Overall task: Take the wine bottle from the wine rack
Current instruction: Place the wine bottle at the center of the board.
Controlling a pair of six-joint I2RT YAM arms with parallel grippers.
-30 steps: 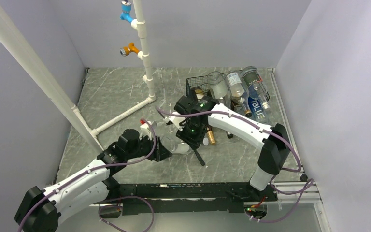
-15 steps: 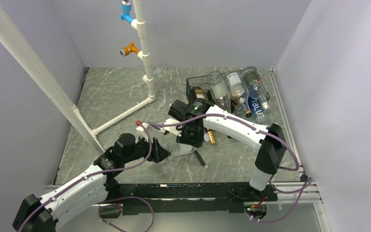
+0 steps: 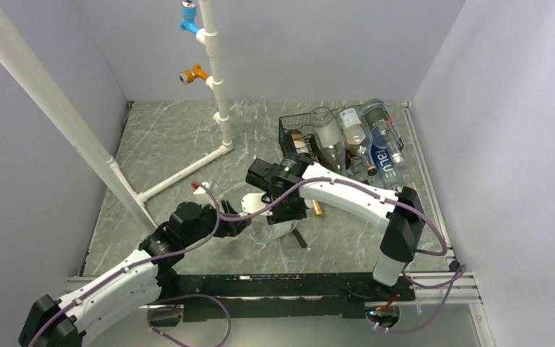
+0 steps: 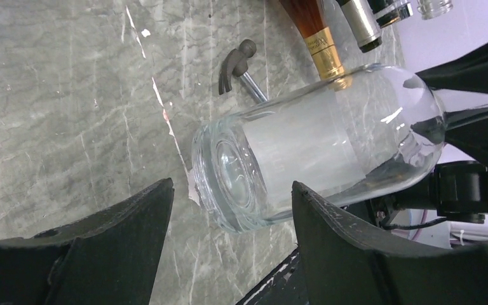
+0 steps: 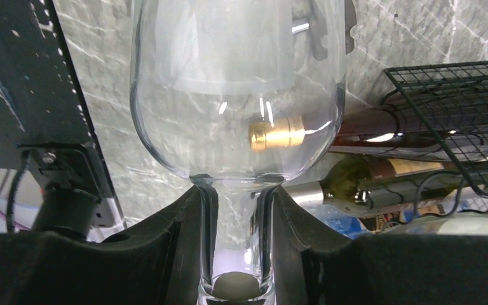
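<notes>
Top external: wine bottle (image 3: pixel 276 230) well apart from the wine rack (image 3: pixel 290 129), toward the near side of the desk (image 3: pixel 173 144), beneath the right gripper (image 3: pixel 289 212).

Left wrist: left gripper (image 4: pixel 232 190) spread wide, 2 fingers flanking the bottle's base, gripping nothing; bottle horizontal, held above the desk.

Right wrist: right gripper clamped on the bottle's neck.

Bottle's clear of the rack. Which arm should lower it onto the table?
Right. The right gripper is shut on the bottle at its neck; the left gripper is open, holding nothing.
</notes>
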